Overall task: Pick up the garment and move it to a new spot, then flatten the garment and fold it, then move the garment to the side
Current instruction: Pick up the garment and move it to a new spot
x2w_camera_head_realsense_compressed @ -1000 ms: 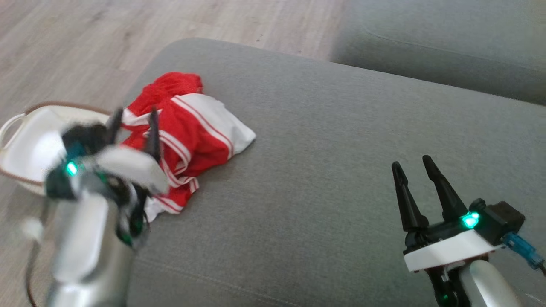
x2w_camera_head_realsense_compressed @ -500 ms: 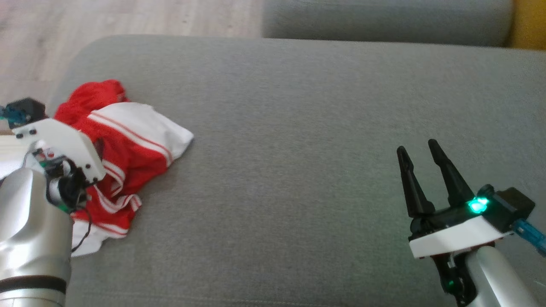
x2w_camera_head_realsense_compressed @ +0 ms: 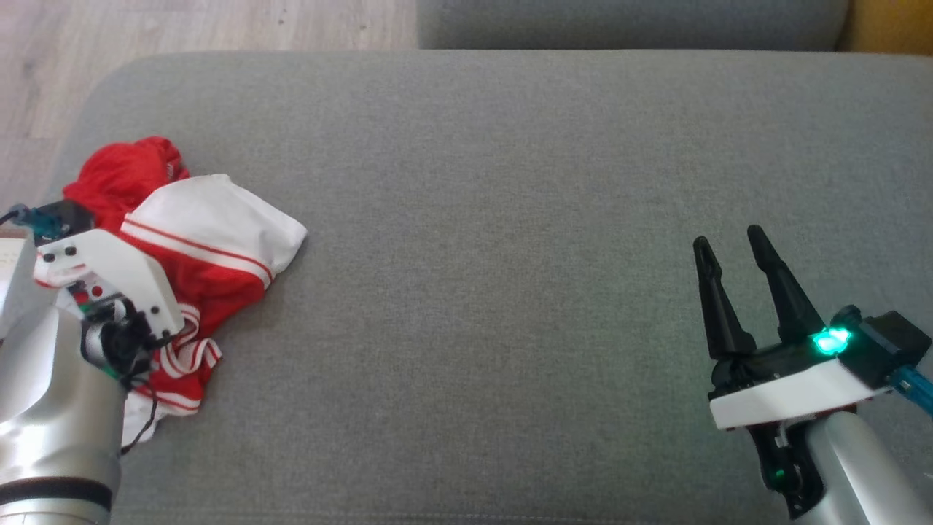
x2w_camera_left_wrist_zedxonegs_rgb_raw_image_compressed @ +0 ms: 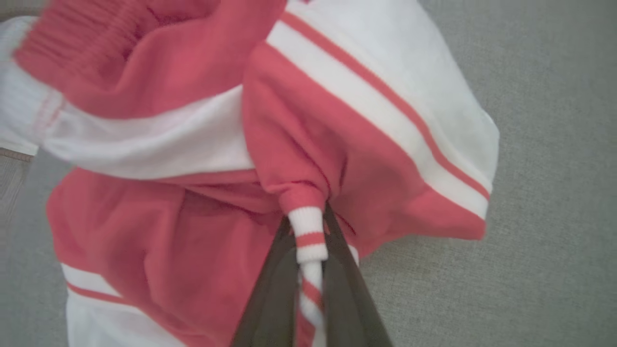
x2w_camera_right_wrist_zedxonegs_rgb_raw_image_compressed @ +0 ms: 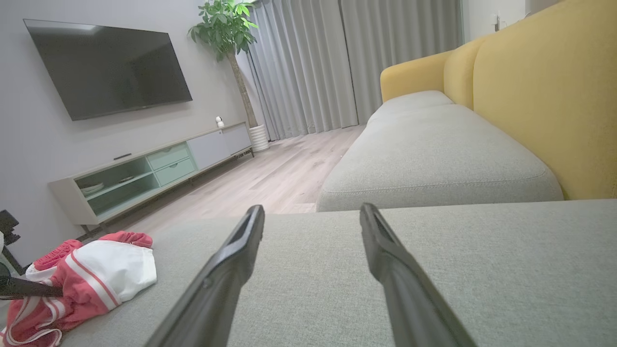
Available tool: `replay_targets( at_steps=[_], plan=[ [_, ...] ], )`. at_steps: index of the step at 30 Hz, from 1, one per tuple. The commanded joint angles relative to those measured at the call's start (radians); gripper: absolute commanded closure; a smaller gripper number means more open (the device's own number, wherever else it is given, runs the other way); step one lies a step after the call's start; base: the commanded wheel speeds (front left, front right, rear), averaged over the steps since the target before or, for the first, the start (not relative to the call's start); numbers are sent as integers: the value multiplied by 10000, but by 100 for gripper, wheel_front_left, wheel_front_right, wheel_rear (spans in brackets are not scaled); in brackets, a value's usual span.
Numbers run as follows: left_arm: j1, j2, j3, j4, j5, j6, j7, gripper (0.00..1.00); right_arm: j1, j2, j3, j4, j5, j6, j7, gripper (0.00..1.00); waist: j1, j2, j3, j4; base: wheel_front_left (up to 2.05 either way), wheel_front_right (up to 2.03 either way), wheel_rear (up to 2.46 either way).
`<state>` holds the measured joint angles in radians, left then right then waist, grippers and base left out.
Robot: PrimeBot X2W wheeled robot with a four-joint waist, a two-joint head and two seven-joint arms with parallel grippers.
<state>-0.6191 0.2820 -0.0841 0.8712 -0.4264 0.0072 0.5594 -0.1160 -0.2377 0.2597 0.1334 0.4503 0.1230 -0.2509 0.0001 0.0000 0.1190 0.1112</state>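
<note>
Much cushion (x2w_camera_head_realsense_compressed: 510, 292) is lying bare; my left pincer (x2w_camera_left_wrist_zedxonegs_rgb_raw_image_compressed: 308, 226) is clenching the garment (x2w_camera_head_realsense_compressed: 219, 270) near its edge, right pincer (x2w_camera_head_realsense_compressed: 727, 239) gaping.

Both arms (x2w_camera_head_realsense_compressed: 51, 394) are silver. The right gripper (x2w_camera_head_realsense_compressed: 729, 239) has two long black tapering fingers (x2w_camera_head_realsense_compressed: 718, 306), a white plate (x2w_camera_head_realsense_compressed: 787, 397), green light (x2w_camera_head_realsense_compressed: 831, 340), black box (x2w_camera_head_realsense_compressed: 893, 343) and blue cable (x2w_camera_head_realsense_compressed: 915, 383). The left gripper (x2w_camera_left_wrist_zedxonegs_rgb_raw_image_compressed: 308, 231) has a white plate with dark screws (x2w_camera_head_realsense_compressed: 67, 251), a blue plug (x2w_camera_head_realsense_compressed: 25, 216) and thin black wire (x2w_camera_head_realsense_compressed: 151, 412).

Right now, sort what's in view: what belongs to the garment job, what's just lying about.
Job: garment; left hand, shut on its striped trim; right hand, open; grey cushion under the garment.
Lying about: TV, plant, cabinet, curtains, yellow sofa back.
</note>
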Motion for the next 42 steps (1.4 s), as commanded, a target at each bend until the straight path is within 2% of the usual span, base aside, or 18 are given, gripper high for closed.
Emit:
replay_targets(
  at_steps=[1, 6, 9, 13, 17, 20, 21, 26, 30, 35, 41, 42],
  plan=[
    [-554, 582, 265, -436, 3, -67, -154, 100, -353, -127, 125, -293, 5, 77, -109, 0, -1, 0, -114, 78, 0, 0, 0],
    [-895, 618, -31, -1185, 139, -389, -340, 100, -213, -11, 86, -201, -2, 77, -109, 0, -1, 0, -521, 229, 0, 0, 0],
    [-1206, 635, -309, -1992, 311, -536, -298, 100, -65, -20, -332, -182, 38, 77, -109, 0, -1, 0, -794, 248, 0, 0, 0],
    [-1607, 622, -570, -3376, 469, -601, -250, 100, 89, -130, -840, -236, -1, 77, -109, 0, -1, 0, -1090, 58, 0, 0, 0],
    [-1992, 397, -791, -4745, 399, -728, -183, 100, 120, -117, -911, -364, -79, 77, -109, 0, -1, 0, -1258, -327, 0, 0, 0],
    [-2273, 7, -922, -5496, 187, -810, -306, 100, 50, -1, -747, -425, -92, 77, -109, 0, -1, 0, -1312, -735, 0, 0, 0],
    [-2422, -398, -1002, -5818, -121, -898, -439, 100, -13, 80, -623, -426, -85, 77, -109, 0, -1, 0, -1342, -1052, 0, 0, 0],
    [-2693, -1414, -1238, -6316, -970, -1134, -1018, 100, -122, 174, -469, -418, -72, 77, -109, 0, -1, 0, -1354, -1894, 0, 0, 0],
    [-2538, -1810, -1638, -6150, -1297, -1230, -1385, 100, -121, 172, -462, -418, -44, 77, -109, 0, -1, 0, -1273, -2452, 0, 0, 0],
    [-1780, -1932, -2153, -5427, -1502, -1306, -1783, 100, -103, 153, -361, -420, 28, 77, -109, 0, -1, 0, -1111, -2873, 0, 0, 0],
    [-810, -1412, -2698, -3378, -1124, -1362, -3498, 100, -166, 128, -198, -450, 109, 77, -109, 0, -1, 0, -816, -3144, 0, 0, 0],
    [-604, -1295, -2787, -2419, -1265, -1370, -3924, 100, -227, 103, -142, -438, 145, 77, -109, 0, -1, 0, -754, -3162, 0, 0, 0]
  ],
)
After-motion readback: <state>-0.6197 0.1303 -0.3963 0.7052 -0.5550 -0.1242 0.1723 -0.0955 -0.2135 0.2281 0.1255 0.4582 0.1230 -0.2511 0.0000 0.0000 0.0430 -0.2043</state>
